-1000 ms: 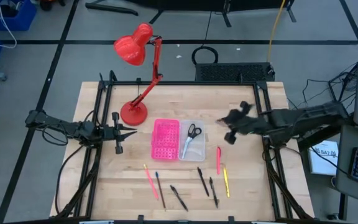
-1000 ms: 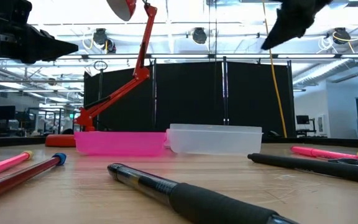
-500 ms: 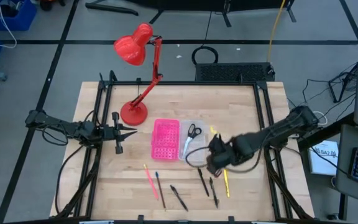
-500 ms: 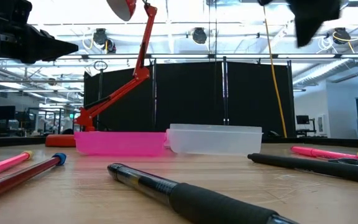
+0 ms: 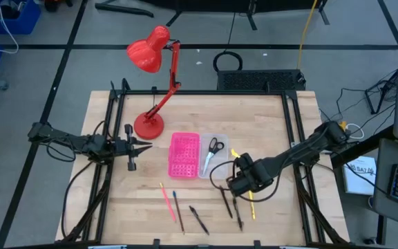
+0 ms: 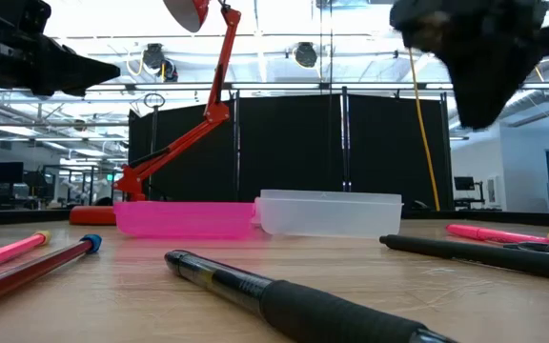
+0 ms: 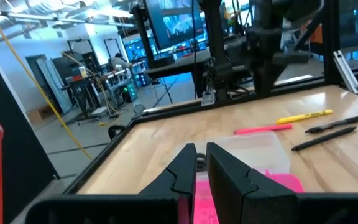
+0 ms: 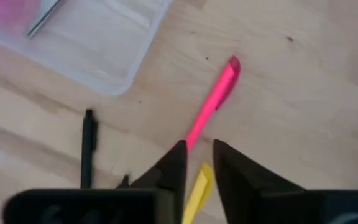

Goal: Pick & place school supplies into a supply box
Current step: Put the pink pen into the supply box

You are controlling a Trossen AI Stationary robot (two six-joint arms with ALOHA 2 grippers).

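The clear supply box [image 5: 213,156] lies mid-table with black-handled scissors [image 5: 213,146] inside it. Right of it a pink pen [image 8: 213,102] lies flat, with a yellow pen [image 8: 197,186] and two dark pens [image 5: 224,200] nearer the front. More pens [image 5: 175,204] lie at the front left. My right gripper [image 8: 199,155] hangs open, pointing down, well above the pink pen's near end and touching nothing. My left gripper [image 5: 141,146] hovers level at the table's left beside the lamp base, fingers together and empty.
A red desk lamp [image 5: 149,124] stands at the far left of the table. A pink perforated tray [image 5: 184,154] lies against the supply box's left side. A black frame [image 5: 290,131] runs along the table's edges. Bare wood shows at the far right.
My right gripper has swung from high over the table's far right toward the near edge and the pens. It has come down, tipped from slanting down to pointing nearly straight down, and rolled at the wrist. No object has moved.
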